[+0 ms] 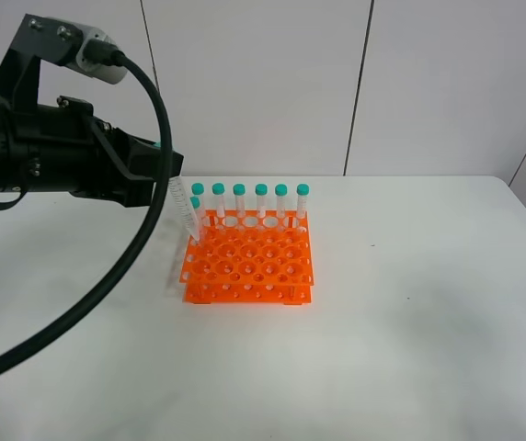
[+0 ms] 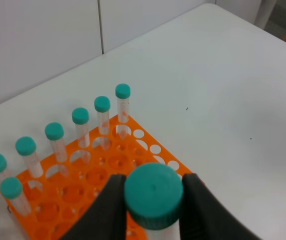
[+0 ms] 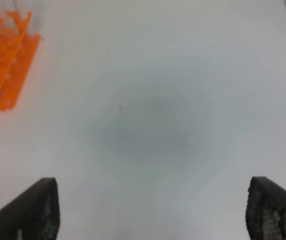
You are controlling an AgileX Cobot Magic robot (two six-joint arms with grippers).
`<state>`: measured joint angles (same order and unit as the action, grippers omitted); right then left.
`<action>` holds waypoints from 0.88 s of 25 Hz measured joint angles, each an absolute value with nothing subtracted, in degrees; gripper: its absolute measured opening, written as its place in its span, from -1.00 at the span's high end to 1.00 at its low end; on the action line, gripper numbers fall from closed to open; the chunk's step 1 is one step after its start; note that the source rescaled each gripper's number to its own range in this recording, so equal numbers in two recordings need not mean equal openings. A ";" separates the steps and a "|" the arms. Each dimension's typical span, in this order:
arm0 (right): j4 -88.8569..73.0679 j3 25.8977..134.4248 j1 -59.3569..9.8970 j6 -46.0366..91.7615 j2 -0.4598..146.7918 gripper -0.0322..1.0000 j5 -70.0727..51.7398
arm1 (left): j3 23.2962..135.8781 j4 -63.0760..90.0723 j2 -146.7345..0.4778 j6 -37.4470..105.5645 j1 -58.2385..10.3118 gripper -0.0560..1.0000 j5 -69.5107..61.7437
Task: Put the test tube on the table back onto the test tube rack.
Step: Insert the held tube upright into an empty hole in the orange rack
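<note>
My left gripper (image 2: 153, 205) is shut on the test tube (image 2: 154, 195); its teal cap sits between the two black fingers (image 2: 105, 207). From the exterior high view the clear tube (image 1: 187, 208) hangs tilted from the left gripper (image 1: 165, 173), its pointed tip at the back left corner of the orange test tube rack (image 1: 254, 266). Whether the tip is in a hole I cannot tell. The rack (image 2: 95, 177) stands on the white table (image 1: 410, 312). My right gripper (image 3: 153, 215) is open over bare table, holding nothing, with the rack (image 3: 3, 55) off to one side.
Several other teal-capped tubes (image 1: 261, 200) stand upright in the rack's back row, and one more (image 2: 13, 192) stands in the second row near the held tube. A thick black cable (image 1: 107, 276) loops down from the left arm. A white panelled wall rises behind the table.
</note>
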<state>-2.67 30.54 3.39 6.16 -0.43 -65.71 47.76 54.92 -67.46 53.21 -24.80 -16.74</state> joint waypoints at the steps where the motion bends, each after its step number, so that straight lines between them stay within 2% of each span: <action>1: -2.47 30.42 3.39 6.00 -0.43 -0.91 -64.63 | 47.76 54.92 -67.46 53.21 -24.80 0.89 -16.74; 22: -2.03 30.30 3.39 5.34 -0.43 -0.90 -63.22 | 47.76 54.92 -67.46 53.21 -24.80 0.89 -16.74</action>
